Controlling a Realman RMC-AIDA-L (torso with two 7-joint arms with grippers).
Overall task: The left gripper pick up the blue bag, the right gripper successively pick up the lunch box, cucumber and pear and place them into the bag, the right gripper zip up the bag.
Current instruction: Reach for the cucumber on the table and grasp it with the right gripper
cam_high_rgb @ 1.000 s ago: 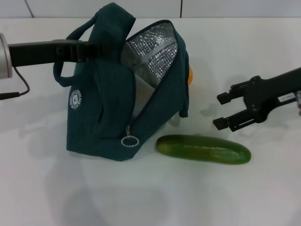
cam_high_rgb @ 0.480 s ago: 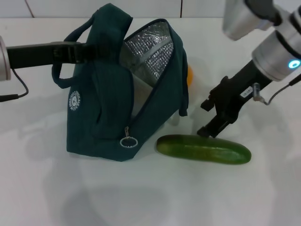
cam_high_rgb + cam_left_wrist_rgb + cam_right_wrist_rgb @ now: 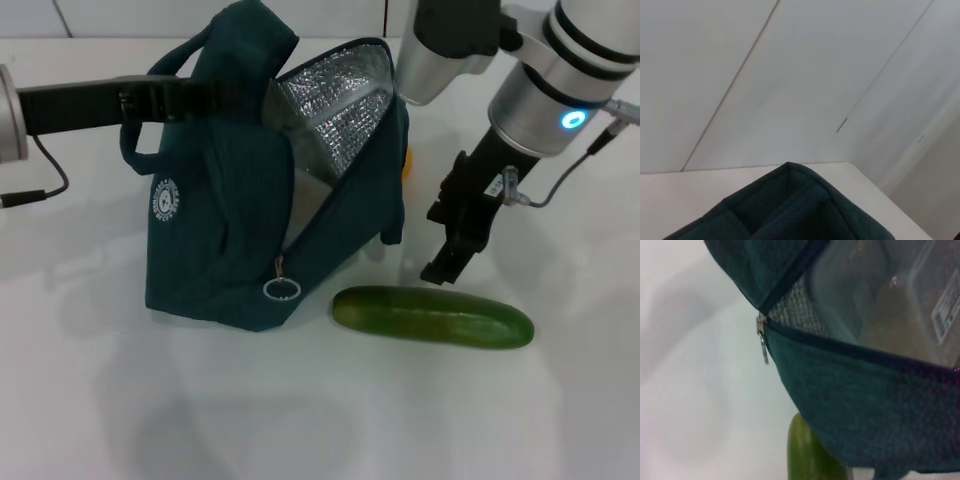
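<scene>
White tabletop (image 3: 300,420) fills the scene, with pale wall panels behind it. On it stands the blue bag (image 3: 215,250), its mouth gaping to show the silver foil lining. The left gripper (image 3: 195,95) reaches in from the left and holds the bag up by the fabric near a handle; it appears clamped on the cloth, though its fingertips are hidden in the folds.

By the look of things, the task is about a third done. The right wrist view shows the lunch box (image 3: 900,300) already inside the bag, its clear plastic and a label visible through the opening. The cucumber (image 3: 432,317) lies flat on the table just beside the bag's lower right corner, not yet picked up. Only a sliver of the pear (image 3: 407,160) shows, orange-yellow, behind the bag's right edge. The zipper pull (image 3: 281,289) hangs at the low end of its track, so the bag is not yet zipped.

The right gripper (image 3: 452,262) hangs just above the cucumber's middle, pointing down, holding nothing. Its fingers (image 3: 440,272) stand wide apart, not touching the cucumber as far as can be judged.
</scene>
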